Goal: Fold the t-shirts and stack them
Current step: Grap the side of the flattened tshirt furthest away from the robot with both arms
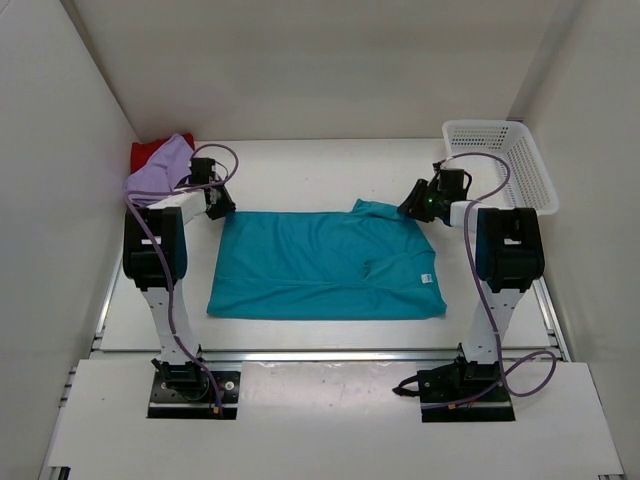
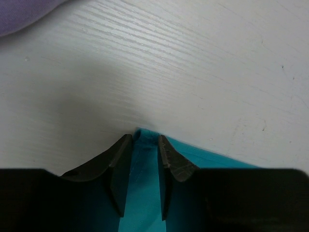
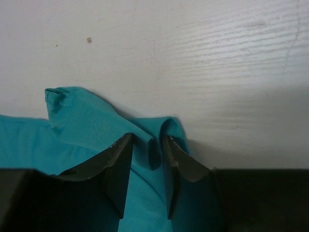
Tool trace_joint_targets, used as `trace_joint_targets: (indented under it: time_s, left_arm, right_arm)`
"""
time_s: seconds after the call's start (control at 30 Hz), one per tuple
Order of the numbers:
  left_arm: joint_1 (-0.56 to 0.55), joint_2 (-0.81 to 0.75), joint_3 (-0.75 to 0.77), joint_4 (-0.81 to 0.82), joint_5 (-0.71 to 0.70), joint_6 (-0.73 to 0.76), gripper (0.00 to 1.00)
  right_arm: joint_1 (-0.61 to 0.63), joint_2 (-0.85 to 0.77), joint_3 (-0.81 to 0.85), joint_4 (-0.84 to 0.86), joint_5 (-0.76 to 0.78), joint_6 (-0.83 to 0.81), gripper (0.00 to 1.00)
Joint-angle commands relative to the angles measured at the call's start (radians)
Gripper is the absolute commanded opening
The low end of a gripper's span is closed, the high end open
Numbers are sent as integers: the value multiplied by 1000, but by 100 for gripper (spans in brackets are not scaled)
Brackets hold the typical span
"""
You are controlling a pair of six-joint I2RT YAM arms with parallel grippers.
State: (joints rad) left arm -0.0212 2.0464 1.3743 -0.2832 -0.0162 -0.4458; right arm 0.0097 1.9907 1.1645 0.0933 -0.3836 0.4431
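T-shirts (image 1: 320, 265), three: teal (image 3: 82, 121), lavender (image 1: 160, 170), red (image 1: 147, 152)

Overhead plus wrist close-ups — common teal t-shirt (image 1: 325, 265)

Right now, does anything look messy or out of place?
The teal shirt's far right corner is bunched at the right end effector. A purple shirt and a red shirt sit crumpled in the far left corner.

red t-shirt (image 1: 147, 152) mostly hidden beneath lavender t-shirt (image 1: 160, 173), itself blurred, cropped in left wrist view
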Motion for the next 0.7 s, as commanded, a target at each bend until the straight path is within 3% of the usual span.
trace_joint_targets:
  time_s: [0.0,0.13,0.27,0.4,0.6,0.67]
  left_arm:
    - [0,-2,25,-4,12,6,38]
    - [7,-8,6,15,48,-2,24]
    - [9,-15,-9,32,61,-14,10]
    - [7,-31,-38,58,67,-20,7]
    - [9,-45,-46,61,71,-18,1]
    - [15,-49,-53,73,78,-27,0]
  right_arm:
    - [-5,26,58,33,-26,3,29]
    - [24,31,70,48,-5,-21,27]
    - [58,-23,51,51,121,-87,34]
    - [85,-61,34,54,187,-132,36]
    - [55,-7,84,42,112,-104,37]
    - [44,3,75,77,83,-78,23]
